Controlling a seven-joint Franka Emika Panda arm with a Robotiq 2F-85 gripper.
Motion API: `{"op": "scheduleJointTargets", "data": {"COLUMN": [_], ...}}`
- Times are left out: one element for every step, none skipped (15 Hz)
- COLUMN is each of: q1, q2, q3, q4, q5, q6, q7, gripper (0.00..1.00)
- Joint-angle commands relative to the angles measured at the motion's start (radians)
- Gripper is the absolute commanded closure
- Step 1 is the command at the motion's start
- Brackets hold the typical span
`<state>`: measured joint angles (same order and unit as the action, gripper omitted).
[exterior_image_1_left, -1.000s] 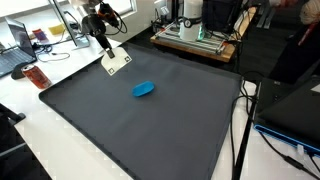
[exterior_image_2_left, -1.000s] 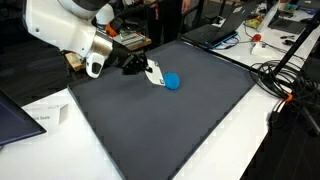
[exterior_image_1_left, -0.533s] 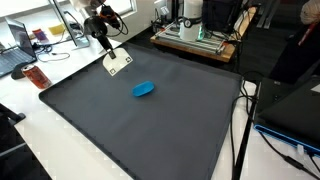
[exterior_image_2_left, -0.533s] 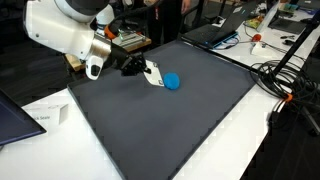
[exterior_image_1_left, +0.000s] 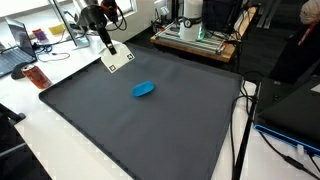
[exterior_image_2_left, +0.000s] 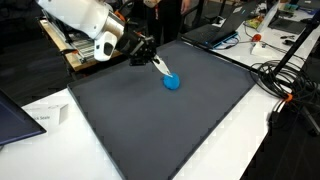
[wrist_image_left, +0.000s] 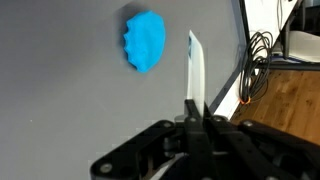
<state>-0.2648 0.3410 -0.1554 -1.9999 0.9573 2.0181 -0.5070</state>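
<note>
My gripper (exterior_image_1_left: 104, 41) is shut on a thin white card (exterior_image_1_left: 116, 59) and holds it above the far corner of a dark grey mat (exterior_image_1_left: 150, 120). In an exterior view the gripper (exterior_image_2_left: 146, 55) holds the card (exterior_image_2_left: 160, 66) edge-on, just beside a blue crumpled object (exterior_image_2_left: 172, 82). The blue object (exterior_image_1_left: 144, 89) lies on the mat, apart from the card. In the wrist view the card (wrist_image_left: 194, 70) stands edge-on between my shut fingers (wrist_image_left: 197, 112), with the blue object (wrist_image_left: 146, 40) to its left on the mat.
The mat lies on a white table (exterior_image_1_left: 40, 140). Laptops (exterior_image_1_left: 18, 50) and clutter stand at the back edge. Cables (exterior_image_2_left: 285, 80) run along one side. A laptop (exterior_image_2_left: 215, 30) sits beyond the mat's far edge.
My gripper has lifted the white card a little higher above the mat. The card has turned more edge-on. The blue object has not moved.
</note>
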Motion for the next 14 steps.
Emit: {"op": "scheduleJointTargets", "data": {"q1": [0.062,0.083,0.100,0.116,0.127,0.145,0.158,0.175,0.190,0.201,0.214,0.227,0.236,0.247], "q2": [-0.135,-0.163,-0.188,-0.211,-0.231,-0.256,-0.277,-0.296,-0.319,-0.337,-0.360,-0.382,-0.402,-0.419], "q3": [0.011,0.017,0.024,0.033,0.042,0.053,0.062,0.068,0.078,0.086,0.098,0.110,0.122,0.136], "q4": [-0.101,-0.118,-0.131,-0.147,-0.159,-0.176,-0.192,-0.209,-0.230,-0.246,-0.270,-0.295,-0.315,-0.331], "q5": [-0.077,-0.111,-0.142,-0.164,-0.187,-0.217,-0.248,-0.307,-0.359,-0.416,-0.473,-0.524,-0.564,-0.582], "q6": [0.117,0.156,0.190,0.232,0.259,0.300,0.330,0.367,0.401,0.418,0.458,0.498,0.526,0.543], "q7": [-0.012,-0.002,0.010,0.013,0.019,0.032,0.048,0.098,0.149,0.200,0.255,0.289,0.297,0.269], "gripper": [0.99,0.99,0.99,0.99,0.99,0.99,0.99,0.99,0.99,0.99,0.99,0.99,0.99,0.99]}}
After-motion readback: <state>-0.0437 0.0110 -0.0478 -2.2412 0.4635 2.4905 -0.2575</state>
